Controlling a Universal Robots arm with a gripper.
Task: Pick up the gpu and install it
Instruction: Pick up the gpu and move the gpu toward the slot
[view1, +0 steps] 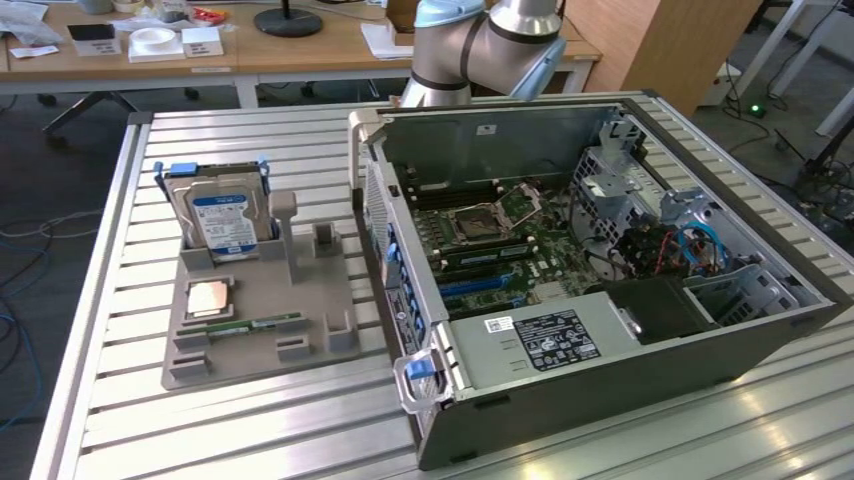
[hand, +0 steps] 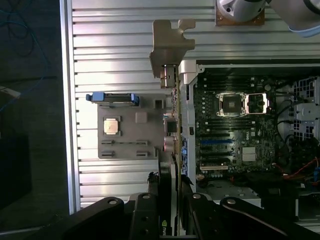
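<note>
Silver slats of the table run out to its edge on the exterior view's left, and near that edge sits the grey holder tray. At the tray's far corner the hard drive stands upright in its slot. The square CPU chip lies flat mid-tray, and the narrow RAM stick lies just beside it toward the tray's near edge. Now to me: my pincer is clamped on the gpu, black fingers pressed to both faces of the card. I'm seeing it edge-on, its silver bracket at the end away from my grip. The card hangs over the strip between the tray and the computer case, running alongside the case's wall and clear of the slots. Moving on, the case lies open on the table. Its motherboard is exposed with the CPU socket unlatched, and the power supply sits at the near edge. My arm rises behind the case's far wall.
</note>
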